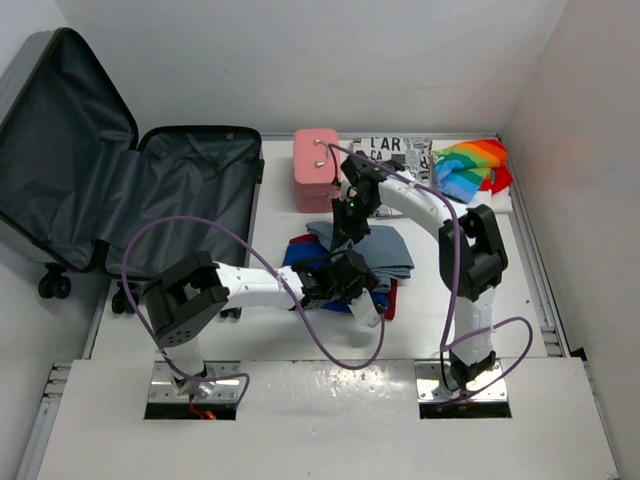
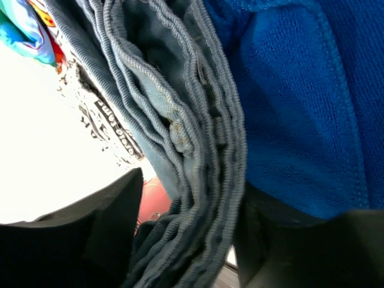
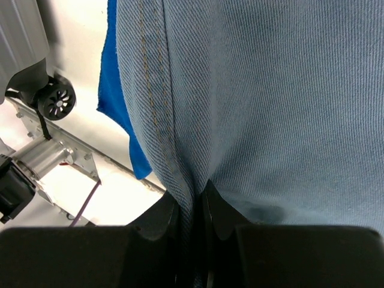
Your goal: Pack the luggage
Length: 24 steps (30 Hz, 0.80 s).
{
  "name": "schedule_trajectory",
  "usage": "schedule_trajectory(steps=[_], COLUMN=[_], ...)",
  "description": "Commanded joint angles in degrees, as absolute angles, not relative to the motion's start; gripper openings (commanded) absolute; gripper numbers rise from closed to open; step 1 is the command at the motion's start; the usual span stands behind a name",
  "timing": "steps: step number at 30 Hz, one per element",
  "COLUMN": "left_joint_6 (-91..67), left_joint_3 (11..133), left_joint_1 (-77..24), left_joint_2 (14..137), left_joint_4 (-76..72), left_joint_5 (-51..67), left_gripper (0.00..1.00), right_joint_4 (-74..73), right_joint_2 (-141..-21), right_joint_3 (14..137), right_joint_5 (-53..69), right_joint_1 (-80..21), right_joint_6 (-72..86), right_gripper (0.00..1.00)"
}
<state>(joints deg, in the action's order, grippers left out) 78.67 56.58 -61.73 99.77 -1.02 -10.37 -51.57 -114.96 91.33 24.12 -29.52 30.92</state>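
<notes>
The luggage (image 1: 190,200), a silver-grey suitcase with black lining, lies open at the left, its lid leaning on the wall; one wheel (image 3: 57,102) shows in the right wrist view. A pile of folded clothes sits mid-table: light-blue jeans (image 1: 388,245) on top of a blue towel (image 1: 298,250). My right gripper (image 1: 348,222) (image 3: 191,210) is shut, pinching a fold of the jeans (image 3: 252,90). My left gripper (image 1: 350,276) (image 2: 189,240) is at the pile's near edge, its jaws closing on the stacked jeans layers (image 2: 180,120), beside the blue towel (image 2: 300,108).
A small pink box case (image 1: 316,168) stands behind the pile. A black-and-white printed item (image 1: 395,155) and a rainbow cloth (image 1: 475,165) lie at the back right. A red garment (image 1: 390,298) sits under the pile. Walls close in at the back and right.
</notes>
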Motion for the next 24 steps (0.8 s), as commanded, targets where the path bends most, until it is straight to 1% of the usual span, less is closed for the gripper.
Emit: schedule_trajectory(steps=[1, 2, 3, 6, 7, 8, 9, 10, 11, 12, 13, 14, 15, 16, 17, 18, 19, 21, 22, 24], left_joint_6=[79.45, 78.76, 77.79, 75.25, 74.02, 71.22, 69.45, 67.43, 63.24, 60.84, 58.04, 54.96, 49.28, 46.43, 43.54, 37.94, 35.18, 29.82, 25.18, 21.64], left_joint_3=[59.58, 60.37, 60.99, 61.61, 62.31, 63.53, 64.24, 64.86, 66.52, 67.32, 68.28, 70.81, 72.41, 74.25, 75.92, 79.42, 81.28, 86.01, 87.35, 89.46], left_joint_1=[-60.64, -60.64, -60.64, -60.64, -60.64, -60.64, -60.64, -60.64, -60.64, -60.64, -60.12, -60.12, -58.9, -58.89, -57.84, -56.35, -55.47, -53.54, -51.52, -49.58], left_joint_2=[100.63, 100.63, 100.63, 99.85, 99.84, 98.97, 98.09, 97.48, 95.99, 95.11, 94.23, 93.35, 92.64, 92.03, 91.33, 91.32, 90.8, 90.27, 90.26, 89.56], left_joint_4=[-3.87, -3.08, -2.21, -0.88, -0.88, 0.86, 1.57, 2.19, 4.29, 5.35, 6.41, 7.46, 10.69, 12.38, 13.78, 16.84, 18.7, 22.04, 24.76, 26.89], left_joint_5=[-10.99, -10.99, -10.99, -10.99, -11.51, -11.51, -12.3, -12.3, -12.3, -12.3, -11.61, -11.6, -11.6, -10.73, -10.72, -10.72, -10.72, -10.2, -9.41, -9.4], left_gripper=[0.51, 0.48, 0.38, 0.23, 0.1, 0.05, 0.02, 0.0, 0.0, 0.0, 0.0, 0.0, 0.0, 0.0, 0.0, 0.0, 0.0, 0.0, 0.0, 0.0], right_joint_4=[-52.03, -52.03, -51.86, -51.24, -51.15, -51.15, -50.8, -50.54, -50.02, -50.01, -50.01, -49.84, -49.92, -48.7, -48.26, -47.9, -46.94, -45.62, -44.92, -41.67], right_joint_2=[-109.87, -109.34, -109.16, -108.28, -107.85, -107.41, -106.62, -105.57, -104.69, -104.16, -103.8, -103.54, -103.27, -102.4, -102.04, -101.61, -101.43, -100.99, -100.55, -100.02], right_joint_3=[92.37, 92.2, 92.2, 92.46, 93.16, 94.12, 94.39, 95.35, 95.62, 96.32, 96.85, 98.77, 99.4, 100.27, 100.89, 102.38, 102.83, 103.45, 103.01, 100.91], right_joint_5=[29.0, 29.09, 29.0, 30.14, 30.06, 30.06, 30.15, 30.15, 30.15, 30.32, 31.45, 31.9, 32.25, 34.34, 34.97, 36.37, 37.26, 39.45, 40.33, 43.41], right_joint_1=[-31.72, -31.73, -31.9, -31.9, -31.73, -31.64, -31.21, -30.77, -29.11, -28.13, -27.17, -26.2, -22.28, -20.67, -19.18, -14.55, -12.76, -7.15, -5.81, -1.34], right_joint_6=[32.26, 32.17, 32.25, 31.12, 29.9, 28.75, 28.31, 27.34, 26.72, 26.28, 25.32, 25.23, 25.31, 25.49, 26.27, 26.54, 27.07, 28.3, 29.17, 31.11], right_gripper=[0.0, 0.0, 0.0, 0.0, 0.05, 0.1, 0.18, 0.27, 0.54, 0.65, 0.72, 0.76, 0.79, 0.82, 0.84, 0.84, 0.89, 0.89, 0.9, 0.92])
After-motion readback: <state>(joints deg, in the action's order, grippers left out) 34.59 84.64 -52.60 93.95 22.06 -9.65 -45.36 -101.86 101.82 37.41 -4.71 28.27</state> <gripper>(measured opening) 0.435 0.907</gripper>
